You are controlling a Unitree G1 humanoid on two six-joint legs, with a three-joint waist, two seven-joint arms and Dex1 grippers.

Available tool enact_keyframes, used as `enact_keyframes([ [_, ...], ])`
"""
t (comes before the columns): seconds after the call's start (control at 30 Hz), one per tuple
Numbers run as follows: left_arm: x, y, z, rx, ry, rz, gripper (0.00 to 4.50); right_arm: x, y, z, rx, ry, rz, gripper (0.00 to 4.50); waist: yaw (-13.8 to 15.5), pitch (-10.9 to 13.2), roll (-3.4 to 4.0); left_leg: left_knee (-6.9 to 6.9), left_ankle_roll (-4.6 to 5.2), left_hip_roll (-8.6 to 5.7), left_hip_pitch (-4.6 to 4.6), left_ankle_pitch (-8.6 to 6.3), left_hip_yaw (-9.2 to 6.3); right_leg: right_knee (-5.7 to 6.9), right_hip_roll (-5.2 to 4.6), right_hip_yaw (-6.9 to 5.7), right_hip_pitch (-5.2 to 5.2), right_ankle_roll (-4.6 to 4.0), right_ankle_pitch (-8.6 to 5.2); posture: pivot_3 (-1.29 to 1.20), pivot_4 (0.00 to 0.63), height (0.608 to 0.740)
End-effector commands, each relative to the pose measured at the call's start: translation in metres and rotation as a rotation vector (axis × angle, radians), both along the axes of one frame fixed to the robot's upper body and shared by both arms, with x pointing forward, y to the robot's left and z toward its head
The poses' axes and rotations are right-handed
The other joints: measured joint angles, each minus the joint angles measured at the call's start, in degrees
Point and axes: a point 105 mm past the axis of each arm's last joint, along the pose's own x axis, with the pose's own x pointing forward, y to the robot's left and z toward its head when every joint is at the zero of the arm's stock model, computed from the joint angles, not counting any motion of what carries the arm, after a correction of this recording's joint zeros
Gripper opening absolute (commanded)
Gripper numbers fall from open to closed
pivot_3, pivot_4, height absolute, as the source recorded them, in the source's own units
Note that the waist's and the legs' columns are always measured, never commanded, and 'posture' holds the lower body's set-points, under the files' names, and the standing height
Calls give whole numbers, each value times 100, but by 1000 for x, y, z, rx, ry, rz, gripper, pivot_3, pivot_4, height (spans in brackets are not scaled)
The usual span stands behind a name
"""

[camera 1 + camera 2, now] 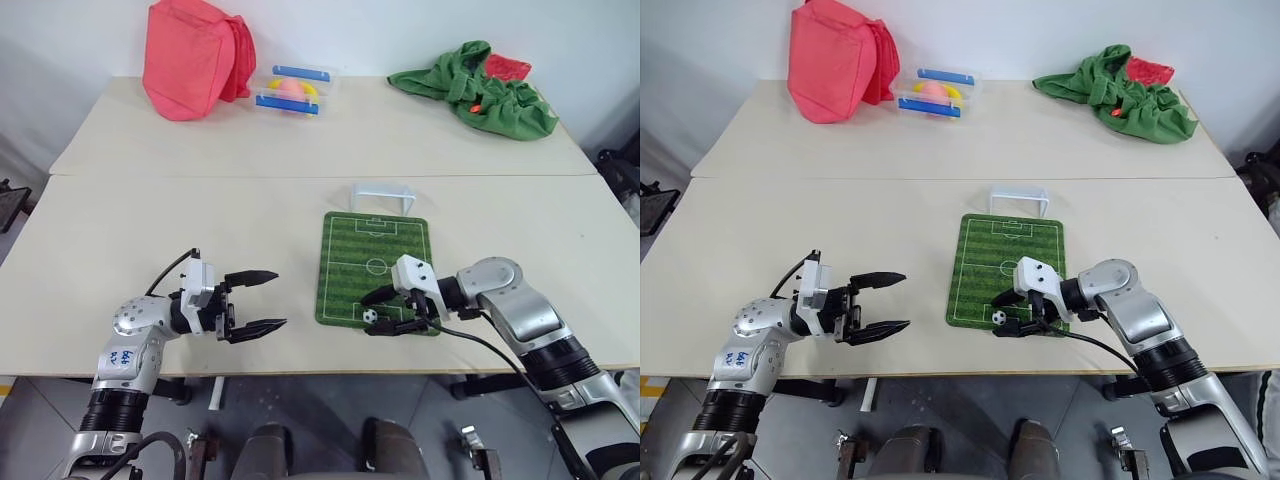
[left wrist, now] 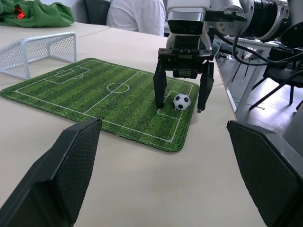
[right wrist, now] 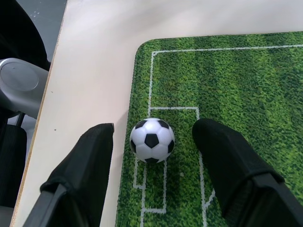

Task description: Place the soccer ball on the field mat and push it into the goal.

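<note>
The soccer ball (image 3: 152,140), tiny and white with black patches, rests on the field mat (image 1: 375,250) in the small box at its near end, close to the table's front edge. My right gripper (image 1: 369,314) is open and straddles the ball, with a narrow gap between the ball and each of its fingers (image 3: 90,161). The goal (image 1: 383,195), a low white frame with netting, stands on the table just beyond the mat's far end. My left gripper (image 1: 279,298) hovers open and holds nothing, well to the left of the mat and pointing toward it.
At the back of the table are a red bag (image 1: 195,55), a clear box with blue bars (image 1: 297,88) holding a pink-and-yellow ball, and a crumpled green cloth (image 1: 480,90). A person in a white top (image 2: 135,14) sits beyond the table.
</note>
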Motion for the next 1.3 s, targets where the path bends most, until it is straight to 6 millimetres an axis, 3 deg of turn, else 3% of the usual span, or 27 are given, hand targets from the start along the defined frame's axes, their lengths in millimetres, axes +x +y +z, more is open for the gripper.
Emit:
enact_keyframes([
  [0.03, 0, -1, 6, -18, -30, -2, 4500, 3, -5, 15, 10, -53, -16, 3029, 1, 0, 0, 0, 0, 0, 0, 0, 0, 0, 0, 0, 0, 0, 0, 0, 150, 740],
  [0.33, -5, -1, 5, -22, -29, -25, 4500, -8, 4, 52, 36, -152, -12, 3029, 4, 0, 0, 0, -1, 1, -1, 0, 0, -1, 0, 0, -1, 0, 0, 0, 150, 740],
  [0.43, -8, 1, 5, -22, -29, -46, 4500, -22, 9, 51, 34, -141, -16, 2440, 6, 0, 0, -2, -2, 2, -1, -2, 0, -1, 1, 0, -2, 0, 0, 0, 150, 740],
  [0.67, -11, 3, 4, -13, -19, -61, 4500, -45, 21, 36, 50, -90, -40, 43, 15, 0, 0, 1, 1, 1, -3, -8, 0, -3, 0, 0, -2, 0, 0, 0, 150, 740],
  [0.83, -9, 1, 5, -12, -20, -72, 4500, -41, 22, 17, 42, -52, -76, 12, 9, 0, 0, 1, 1, 2, -3, -9, 0, -2, 1, 0, -2, 0, 0, 0, 150, 740],
  [1.17, -7, 1, 8, -11, -22, -65, 4500, -15, 14, 3, 46, -56, -147, 12, 5, 0, 0, 1, 1, 2, -3, -9, 1, -2, 2, 0, -2, 0, 0, 0, 150, 740],
  [1.23, -6, 3, 8, -8, -23, -59, 4500, 13, 6, 23, 62, -150, -214, 12, -11, 1, 0, 1, 1, 2, -2, -9, 0, -1, 2, 0, -2, 0, 0, 0, 150, 740],
  [1.3, -3, 4, 9, -6, -29, -49, 4500, 47, -5, 60, 120, -287, -317, 12, -46, 2, 1, 6, 1, 2, -1, -9, 8, 0, 2, 7, -5, 0, 0, 0, 150, 740],
])
